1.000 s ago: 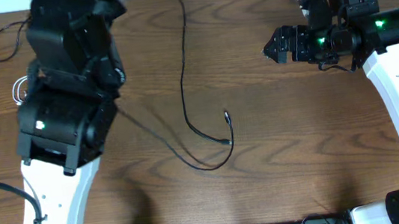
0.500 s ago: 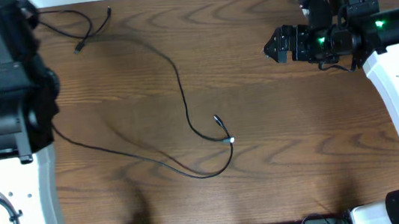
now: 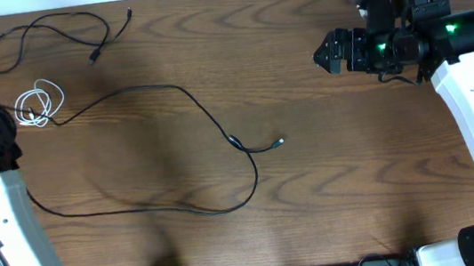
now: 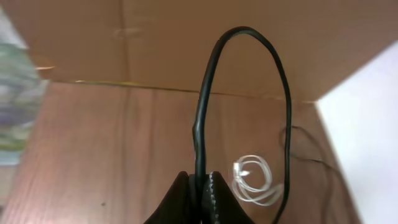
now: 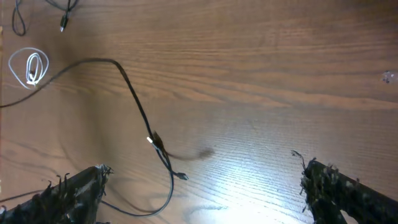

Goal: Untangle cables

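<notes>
Presently, a long black cable (image 4: 205,93) is being pinched between the pressed-together jaws of the left gripper (image 4: 200,186) at the left edge of the table (image 3: 359,182), its remainder lying across the middle. The white coiled cable (image 3: 39,103) and a second black cable (image 3: 46,25) are being seen near the far-left corner. The right gripper (image 3: 322,54) is being held with jaws spread.

The table (image 3: 333,194) is brown wood-grain with slight sheen; the black cable (image 3: 142,88) looks smooth, rubbery.

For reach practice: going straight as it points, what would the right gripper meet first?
Probably the bare brown wooden table; the long thin black cable lies off to one side. Depth unclear.
</notes>
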`<action>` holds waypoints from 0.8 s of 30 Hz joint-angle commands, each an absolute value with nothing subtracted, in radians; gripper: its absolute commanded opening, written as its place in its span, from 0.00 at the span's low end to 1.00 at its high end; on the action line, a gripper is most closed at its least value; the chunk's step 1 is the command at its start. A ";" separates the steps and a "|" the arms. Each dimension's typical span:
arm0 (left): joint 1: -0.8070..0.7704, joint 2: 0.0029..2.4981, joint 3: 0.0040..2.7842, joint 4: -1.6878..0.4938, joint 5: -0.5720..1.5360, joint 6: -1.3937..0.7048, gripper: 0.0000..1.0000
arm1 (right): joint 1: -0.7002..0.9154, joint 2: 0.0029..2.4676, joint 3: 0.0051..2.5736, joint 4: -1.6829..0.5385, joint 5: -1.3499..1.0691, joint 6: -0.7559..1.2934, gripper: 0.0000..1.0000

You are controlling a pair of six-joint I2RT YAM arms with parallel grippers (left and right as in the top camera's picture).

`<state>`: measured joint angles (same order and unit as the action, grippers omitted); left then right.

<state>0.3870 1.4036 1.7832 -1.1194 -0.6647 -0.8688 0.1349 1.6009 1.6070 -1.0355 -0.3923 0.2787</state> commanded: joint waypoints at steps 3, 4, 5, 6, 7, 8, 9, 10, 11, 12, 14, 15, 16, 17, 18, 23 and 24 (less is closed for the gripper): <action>0.469 1.478 1.761 -1.115 -0.689 -0.886 0.08 | 0.133 1.594 1.607 -1.036 -0.391 0.283 0.99; 0.485 1.496 1.761 -1.113 -0.689 -0.886 0.07 | 0.133 1.594 1.607 -1.036 -0.391 0.284 0.99; 0.503 1.516 1.761 -1.109 -0.690 -0.886 0.08 | 0.133 1.594 1.607 -1.036 -0.391 0.284 0.99; 0.521 1.536 1.761 -1.100 -0.690 -0.885 0.07 | 0.133 1.594 1.607 -1.036 -0.391 0.283 0.99; 0.540 1.559 1.761 -1.089 -0.691 -0.885 0.08 | 0.133 1.594 1.607 -1.036 -0.391 0.283 0.99; 0.559 1.581 1.761 -1.075 -0.691 -0.885 0.07 | 0.133 1.594 1.607 -1.036 -0.391 0.283 0.99; 0.577 1.602 1.761 -1.057 -0.692 -0.884 0.07 | 0.133 1.594 1.607 -1.036 -0.391 0.283 0.99; 0.595 1.626 1.761 -1.038 -0.692 -0.880 0.08 | 0.133 1.594 1.607 -1.036 -0.390 0.283 0.99; 0.609 1.645 1.761 -1.018 -0.690 -0.854 0.07 | 0.133 1.594 1.607 -1.036 -0.390 0.283 0.99; 0.620 1.665 1.761 -0.995 -0.689 -0.819 0.07 | 0.133 1.594 1.607 -1.036 -0.390 0.283 0.99; 0.637 1.705 1.761 -0.941 -0.689 -0.743 0.07 | 0.133 1.594 1.607 -1.034 -0.390 0.283 0.99; 0.643 1.723 1.761 -0.916 -0.689 -0.701 0.07 | 0.133 1.594 1.607 -1.032 -0.390 0.283 0.99; 0.649 1.743 1.761 -0.896 -0.690 -0.660 0.08 | 0.133 1.594 1.607 -1.028 -0.390 0.283 0.99; 0.657 1.765 1.761 -0.876 -0.689 -0.622 0.07 | 0.133 1.594 1.607 -1.026 -0.389 0.283 0.99; 0.664 1.784 1.761 -0.862 -0.690 -0.607 0.08 | 0.133 1.594 1.607 -1.024 -0.387 0.284 0.99; 0.712 1.870 1.761 -0.829 -0.689 -0.603 0.07 | 0.133 1.594 1.607 -1.013 -0.371 0.284 0.99; 0.723 1.886 1.761 -0.828 -0.690 -0.603 0.07 | 0.133 1.594 1.607 -1.012 -0.372 0.284 0.99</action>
<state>0.6899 1.8477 1.7599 -0.8310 -0.6647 -0.6468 0.1349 1.6009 1.6070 -1.0157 -0.3851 0.2787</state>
